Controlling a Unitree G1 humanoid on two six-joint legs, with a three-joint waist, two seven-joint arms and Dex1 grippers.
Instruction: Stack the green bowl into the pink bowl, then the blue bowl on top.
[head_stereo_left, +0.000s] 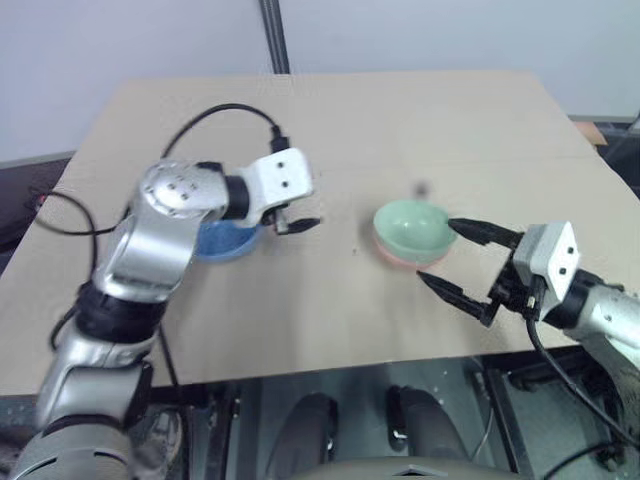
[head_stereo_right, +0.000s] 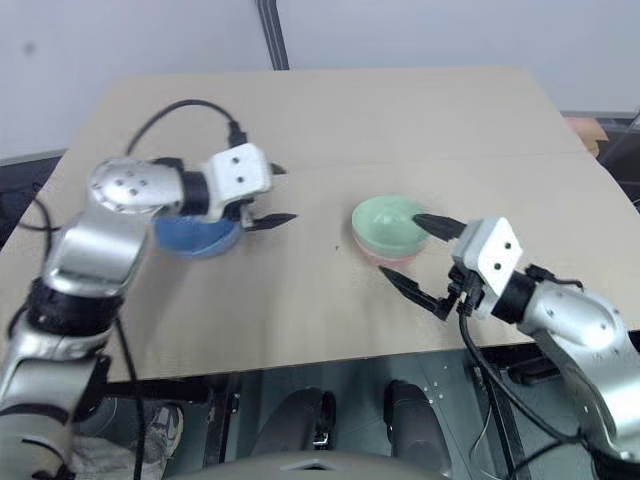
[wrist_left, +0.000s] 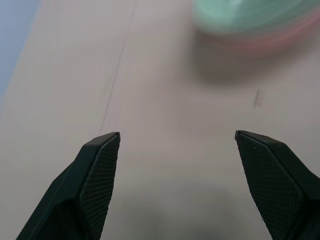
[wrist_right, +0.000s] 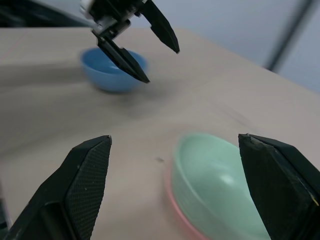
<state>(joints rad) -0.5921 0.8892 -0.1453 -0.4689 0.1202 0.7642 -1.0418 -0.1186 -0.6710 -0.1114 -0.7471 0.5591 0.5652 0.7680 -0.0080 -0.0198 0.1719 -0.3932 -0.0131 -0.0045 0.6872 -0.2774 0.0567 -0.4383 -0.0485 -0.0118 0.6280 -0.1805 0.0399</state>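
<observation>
The green bowl (head_stereo_left: 412, 226) sits nested inside the pink bowl (head_stereo_left: 398, 259), of which just the rim shows, right of the table's middle. The blue bowl (head_stereo_left: 226, 241) stands alone to the left, partly hidden behind my left arm. My left gripper (head_stereo_right: 275, 195) hangs open and empty just right of the blue bowl, pointing toward the nested pair. My right gripper (head_stereo_left: 436, 251) is open and empty too, its fingertips at the near right side of the green bowl (wrist_right: 220, 180). The right wrist view looks past that bowl to the blue bowl (wrist_right: 112, 70) and the left gripper (wrist_right: 155, 55).
The bowls stand on a tan table (head_stereo_left: 340, 130) whose front edge (head_stereo_left: 330, 370) runs just below my arms. A black cable (head_stereo_left: 225, 112) loops above my left wrist. A dark pole (head_stereo_left: 275, 35) rises behind the table.
</observation>
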